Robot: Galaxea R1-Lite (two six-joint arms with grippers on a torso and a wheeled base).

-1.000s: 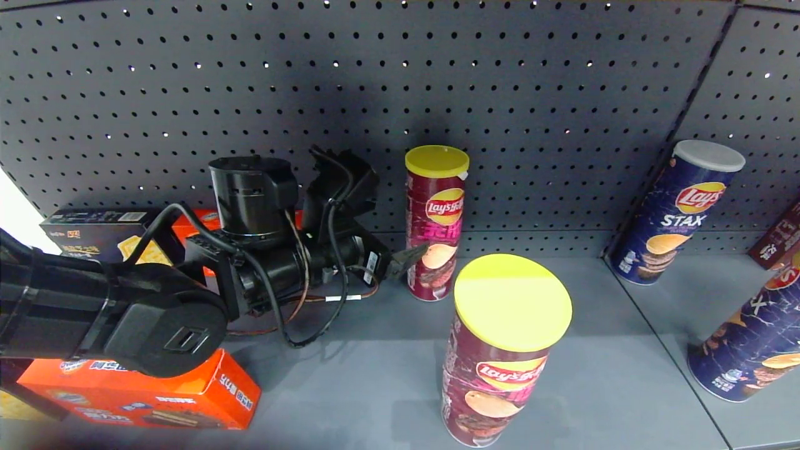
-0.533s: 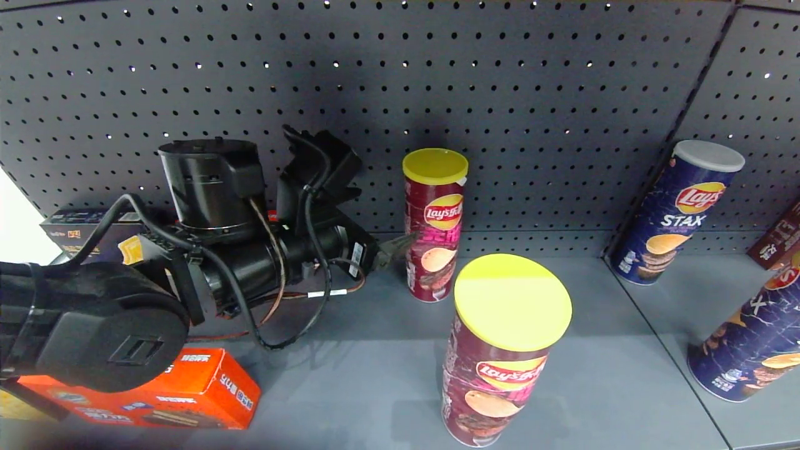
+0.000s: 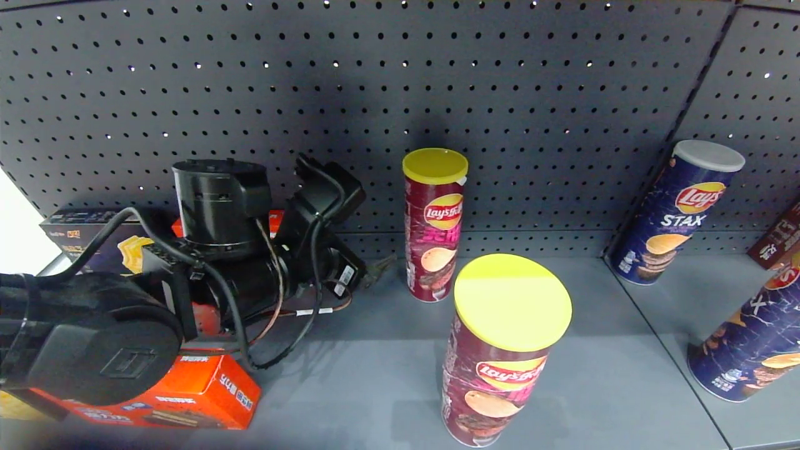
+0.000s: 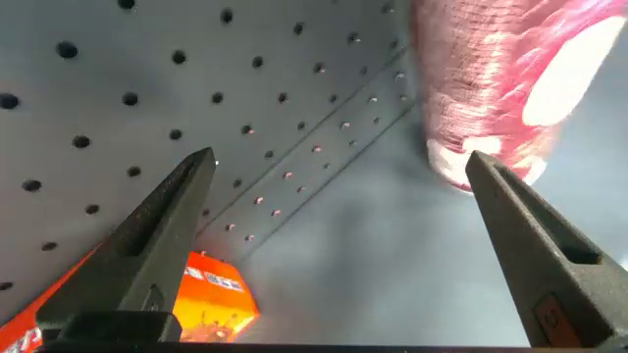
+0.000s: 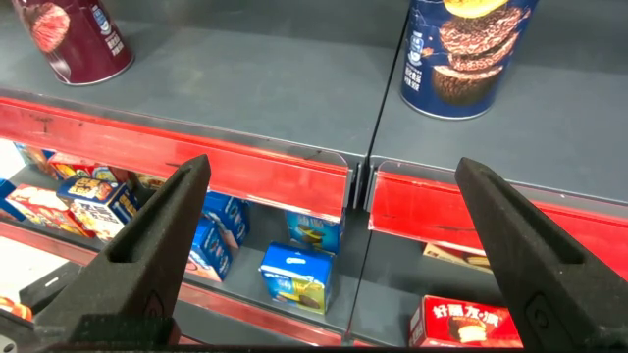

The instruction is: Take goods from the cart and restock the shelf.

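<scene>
Chip canister (image 3: pixel 435 225) upright at rear of grey shelf (image 3: pixel 375 375), against pegboard (image 3: pixel 531 94); second canister (image 3: pixel 503 350) nearer front. Left jaws spread wide, empty, just beside that rear canister, not touching. Right jaws likewise spread, empty.

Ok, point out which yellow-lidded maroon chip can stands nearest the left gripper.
The rear yellow-lidded maroon chip can by the pegboard, beside the left gripper; the front can stands farther off.
</scene>
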